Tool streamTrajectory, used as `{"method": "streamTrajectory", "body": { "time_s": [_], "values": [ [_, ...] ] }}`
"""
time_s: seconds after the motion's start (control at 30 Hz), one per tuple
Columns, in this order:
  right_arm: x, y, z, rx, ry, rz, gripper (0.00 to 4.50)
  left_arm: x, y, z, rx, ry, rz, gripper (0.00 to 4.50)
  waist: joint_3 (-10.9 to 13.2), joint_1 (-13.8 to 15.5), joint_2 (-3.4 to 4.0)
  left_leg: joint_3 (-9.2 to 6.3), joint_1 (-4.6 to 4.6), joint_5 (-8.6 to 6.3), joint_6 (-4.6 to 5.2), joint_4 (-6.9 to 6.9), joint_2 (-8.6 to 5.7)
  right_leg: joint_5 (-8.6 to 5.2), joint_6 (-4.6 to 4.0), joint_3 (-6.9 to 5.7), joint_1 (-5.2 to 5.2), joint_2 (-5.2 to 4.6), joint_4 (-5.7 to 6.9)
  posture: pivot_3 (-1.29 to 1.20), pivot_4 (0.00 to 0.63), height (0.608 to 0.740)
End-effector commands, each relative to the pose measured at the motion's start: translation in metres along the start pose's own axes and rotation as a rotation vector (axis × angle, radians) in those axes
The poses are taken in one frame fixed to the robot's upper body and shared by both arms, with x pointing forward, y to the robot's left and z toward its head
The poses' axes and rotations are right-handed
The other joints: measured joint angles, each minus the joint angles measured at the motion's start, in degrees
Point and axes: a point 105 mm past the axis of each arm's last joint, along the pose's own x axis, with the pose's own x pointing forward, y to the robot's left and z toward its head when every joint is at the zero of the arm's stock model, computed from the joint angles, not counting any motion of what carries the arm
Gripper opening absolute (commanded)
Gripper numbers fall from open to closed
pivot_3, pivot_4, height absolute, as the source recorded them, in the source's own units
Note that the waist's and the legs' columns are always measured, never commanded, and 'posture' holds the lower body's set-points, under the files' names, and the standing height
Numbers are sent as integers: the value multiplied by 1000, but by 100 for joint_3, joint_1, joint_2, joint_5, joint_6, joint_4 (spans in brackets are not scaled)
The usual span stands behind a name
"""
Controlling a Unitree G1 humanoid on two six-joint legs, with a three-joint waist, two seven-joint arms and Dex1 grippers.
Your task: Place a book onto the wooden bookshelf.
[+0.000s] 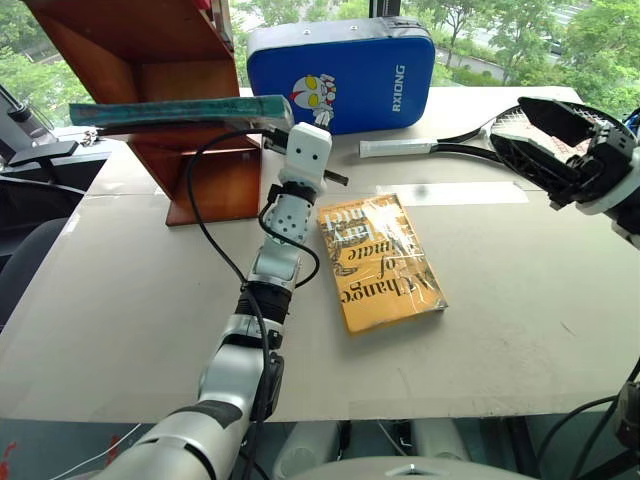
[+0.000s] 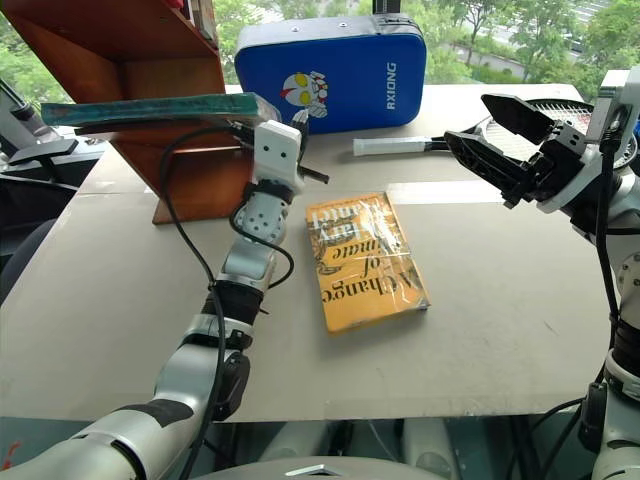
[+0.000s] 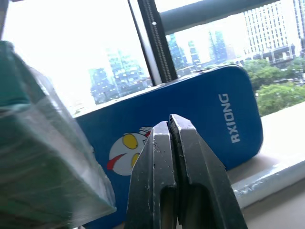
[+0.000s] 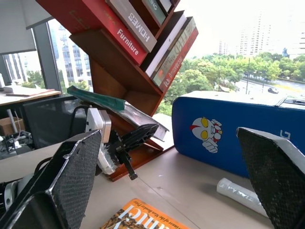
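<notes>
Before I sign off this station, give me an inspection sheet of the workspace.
Surface: pale table, dry, no spills seen.
Job's things: teal book lies flat across a low shelf of the wooden bookshelf, with its ends overhanging.
Clutter: yellow-orange book flat on the table; blue padded case standing at the back; racket lying beside it.
Grippers: left end effector shut on nothing, next to the teal book's end; right end effector open and empty, raised over the table's right side.
Cables: black cable loops loose beside the left arm.
Surroundings: windows with trees and buildings beyond.
</notes>
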Motion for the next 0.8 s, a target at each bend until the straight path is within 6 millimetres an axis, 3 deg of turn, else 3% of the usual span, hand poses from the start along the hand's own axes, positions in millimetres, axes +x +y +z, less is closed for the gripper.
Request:
{"method": "streamTrajectory", "body": {
  "time_s": [0.03,0.3,0.5,0.63,0.8],
  "values": [
    [-2,14,14,-14,-38,70,4500,1,24,8,46,-41,193,15,0,1,0,0,0,0,0,0,0,0,0,0,0,0,1,0,150,740],
    [-2,20,19,24,-55,125,4500,-4,36,3,110,-19,304,15,0,-8,-1,3,1,0,0,1,0,0,1,3,-1,0,6,0,150,740],
    [-3,18,14,28,-37,127,4500,-11,15,-10,58,36,138,15,0,-6,-1,3,1,0,0,1,0,0,1,3,-1,0,6,0,150,740],
    [-11,17,0,38,11,112,4500,-25,6,-20,31,88,28,15,-1,-12,-1,2,0,0,0,0,0,0,1,2,-1,0,5,0,150,740],
    [-30,16,-28,62,102,70,4500,-57,16,-34,-7,183,-81,15,-2,-47,-2,4,-3,0,0,-2,1,0,1,5,-8,0,6,0,150,740]
  ]
}}
